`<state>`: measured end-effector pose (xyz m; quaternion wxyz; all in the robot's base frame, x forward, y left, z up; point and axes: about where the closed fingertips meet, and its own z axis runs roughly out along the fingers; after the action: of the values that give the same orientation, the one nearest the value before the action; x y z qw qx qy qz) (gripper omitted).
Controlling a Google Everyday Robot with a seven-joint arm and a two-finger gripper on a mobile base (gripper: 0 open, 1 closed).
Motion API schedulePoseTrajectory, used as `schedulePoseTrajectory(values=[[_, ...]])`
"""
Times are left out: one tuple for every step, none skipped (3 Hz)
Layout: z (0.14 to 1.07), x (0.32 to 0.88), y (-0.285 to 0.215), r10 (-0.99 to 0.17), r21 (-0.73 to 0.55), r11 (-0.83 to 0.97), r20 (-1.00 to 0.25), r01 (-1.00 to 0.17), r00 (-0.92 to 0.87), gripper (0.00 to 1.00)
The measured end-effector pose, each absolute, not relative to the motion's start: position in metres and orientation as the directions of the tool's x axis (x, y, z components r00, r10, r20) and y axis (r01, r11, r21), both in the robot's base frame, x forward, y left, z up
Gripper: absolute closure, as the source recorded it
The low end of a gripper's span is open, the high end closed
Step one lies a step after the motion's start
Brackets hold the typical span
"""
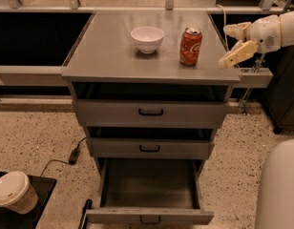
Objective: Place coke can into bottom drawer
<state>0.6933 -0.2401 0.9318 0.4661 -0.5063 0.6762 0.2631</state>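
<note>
The grey cabinet [109, 56] had three drawers. The bottom drawer [149, 185] was pulled out, and the other two seemed nearly shut. The one gripper [225, 46] hung at the top's right edge, fingers spread wide, holding nothing, near the one coke can [190, 46] but not touching it. One white bowl [147, 38] stood to the left of the can.

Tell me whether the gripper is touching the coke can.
Apart. The camera view shows bare cabinet top between the open gripper, at the right edge, and the coke can.
</note>
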Motion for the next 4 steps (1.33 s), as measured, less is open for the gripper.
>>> schedulePoseTrajectory(values=[[0.927, 0.702, -0.231, -0.308, -0.049, 0.337, -0.950, -0.940, -0.060, 0.00], [0.923, 0.740, -0.202, -0.063, 0.032, 0.315, -0.997, -0.949, -0.054, 0.00], [0.944, 0.788, -0.175, 0.065, 0.014, 0.384, -0.998, -0.923, 0.011, 0.00], [0.944, 0.788, -0.175, 0.065, 0.015, 0.384, -0.998, -0.923, 0.011, 0.00]])
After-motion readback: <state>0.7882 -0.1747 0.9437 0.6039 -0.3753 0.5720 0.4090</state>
